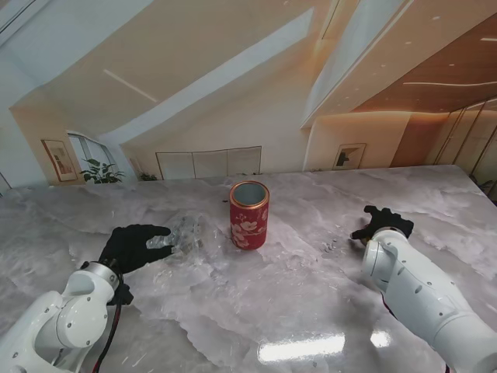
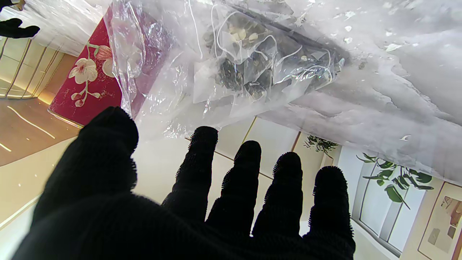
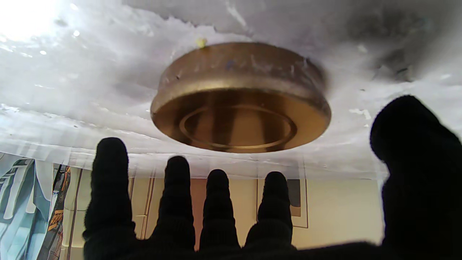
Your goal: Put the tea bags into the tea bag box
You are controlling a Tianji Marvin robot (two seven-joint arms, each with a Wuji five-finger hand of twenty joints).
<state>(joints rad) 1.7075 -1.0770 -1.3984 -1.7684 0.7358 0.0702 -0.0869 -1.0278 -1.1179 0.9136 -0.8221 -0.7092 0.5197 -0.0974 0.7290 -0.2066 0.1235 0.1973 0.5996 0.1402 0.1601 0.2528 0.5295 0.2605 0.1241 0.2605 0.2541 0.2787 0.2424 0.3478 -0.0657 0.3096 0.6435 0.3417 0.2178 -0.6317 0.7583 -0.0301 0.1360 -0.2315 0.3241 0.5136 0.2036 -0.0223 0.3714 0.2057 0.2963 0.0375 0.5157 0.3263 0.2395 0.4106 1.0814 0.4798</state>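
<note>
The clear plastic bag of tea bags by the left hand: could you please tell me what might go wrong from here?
1. The clear plastic bag of tea bags is crumpled, with strings tangled, so the open left hand may pinch film or lift several.
2. The bag lies close to the red floral cylindrical tin; tugging it could tip the tin.
3. The open right hand hovers at the gold metal lid and could knock it away.

Bright even light fills my views, a white glare patch lies on the marble table [image 1: 303,347] near me, and my black gloved fingers [image 2: 195,173] show no detail
</note>
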